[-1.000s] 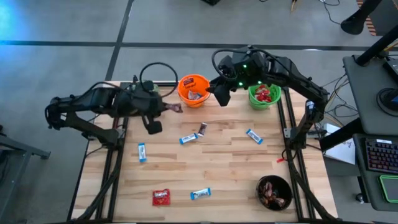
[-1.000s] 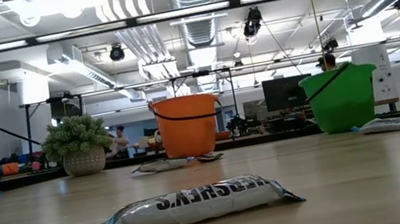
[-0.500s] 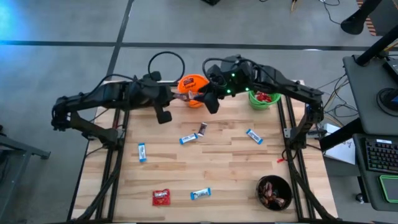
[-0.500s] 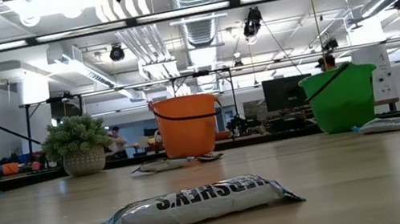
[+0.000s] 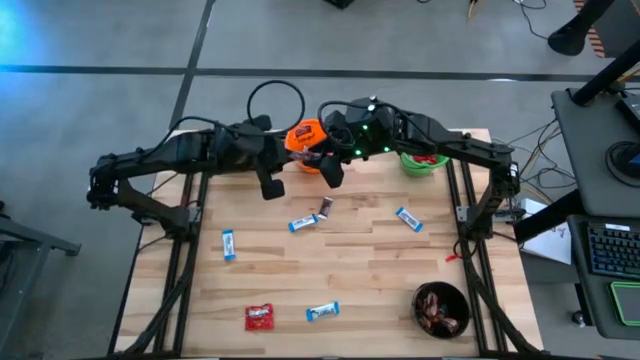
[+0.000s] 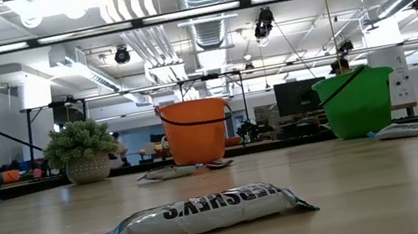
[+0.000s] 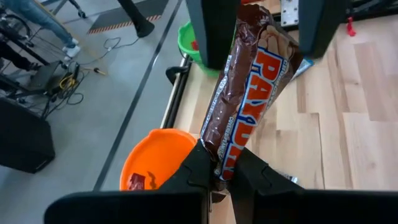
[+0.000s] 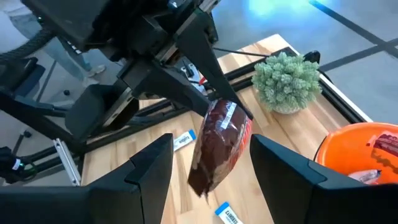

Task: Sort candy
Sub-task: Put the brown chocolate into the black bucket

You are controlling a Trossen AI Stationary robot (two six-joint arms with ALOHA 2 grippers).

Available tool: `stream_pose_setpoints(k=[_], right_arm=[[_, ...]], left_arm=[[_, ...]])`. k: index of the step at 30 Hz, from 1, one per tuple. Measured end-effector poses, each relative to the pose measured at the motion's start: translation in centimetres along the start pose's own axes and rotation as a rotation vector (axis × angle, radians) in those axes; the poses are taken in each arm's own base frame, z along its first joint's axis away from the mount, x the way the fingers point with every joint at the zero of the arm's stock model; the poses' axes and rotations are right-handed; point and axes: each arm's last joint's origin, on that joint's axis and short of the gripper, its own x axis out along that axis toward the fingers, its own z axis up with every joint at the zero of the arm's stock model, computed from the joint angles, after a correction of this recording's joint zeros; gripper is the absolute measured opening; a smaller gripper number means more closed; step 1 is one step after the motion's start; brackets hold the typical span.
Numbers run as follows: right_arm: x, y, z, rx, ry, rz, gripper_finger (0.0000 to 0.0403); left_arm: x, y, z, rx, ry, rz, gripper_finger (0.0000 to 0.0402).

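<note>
My left gripper (image 5: 301, 155) is shut on a dark brown candy bar (image 7: 245, 99), held in the air beside the orange bucket (image 5: 306, 133). My right gripper (image 8: 214, 171) is open. Its fingers (image 7: 211, 28) stand on either side of the bar's free end (image 8: 202, 174) without touching it. More candy lies on the table: blue-and-white bars (image 5: 303, 222), (image 5: 407, 218), (image 5: 229, 244), a brown bar (image 5: 325, 207) and a red packet (image 5: 259, 317). The green bucket (image 5: 422, 160) holds red packets. My left gripper pinches one end of the brown bar (image 7: 222, 167) between its two fingers. The fingers come slanting down from the table's left, and the bar runs on ahead of them in line. It is lifted clear, tilted, its free end lower (image 8: 200, 177).
A small green plant (image 8: 287, 81) stands at the far left. A dark bowl (image 5: 441, 308) of candy is at the near right corner. In the low view a silver bar (image 6: 200, 214) lies close to the camera. The table's near half has open wood between the scattered candy.
My left gripper has carried the brown bar toward the table's right and far edge, up to the orange bucket. My right gripper has come toward the table's left and down, from between the two buckets to the bar, its fingers now on either side of it.
</note>
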Motion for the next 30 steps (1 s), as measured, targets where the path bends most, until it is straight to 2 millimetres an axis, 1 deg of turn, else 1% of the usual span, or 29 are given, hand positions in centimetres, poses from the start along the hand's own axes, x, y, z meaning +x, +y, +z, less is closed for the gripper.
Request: stream_pose_setpoints(k=[10, 12, 14, 16, 21, 22, 30], right_arm=[[1.4, -0.3, -0.3, 0.002, 0.013, -0.007, 0.0205], [1.5, -0.3, -0.4, 0.002, 0.013, -0.007, 0.0198], [1.6, -0.3, -0.4, -0.002, 0.013, -0.007, 0.0181], [1.6, -0.4, -0.4, -0.004, 0.013, -0.008, 0.0152], [1.6, -0.4, -0.4, -0.021, 0.014, -0.009, 0.0055], [1.6, -0.4, -0.4, -0.026, 0.013, -0.009, 0.0049], [1.6, -0.4, -0.3, -0.043, 0.013, -0.006, 0.0049]], left_arm=[[0.3, 0.0, 0.4, 0.001, -0.035, -0.001, 0.0006], [0.3, 0.0, 0.4, 0.000, -0.037, -0.001, 0.0006], [0.3, 0.0, 0.4, 0.000, -0.038, -0.001, 0.0006], [0.3, 0.0, 0.4, 0.000, -0.038, 0.000, 0.0006], [0.3, 0.0, 0.4, 0.001, -0.036, -0.002, 0.0006], [0.3, 0.0, 0.4, 0.001, -0.036, -0.001, 0.0006], [0.3, 0.0, 0.4, -0.008, -0.038, -0.001, 0.0007]])
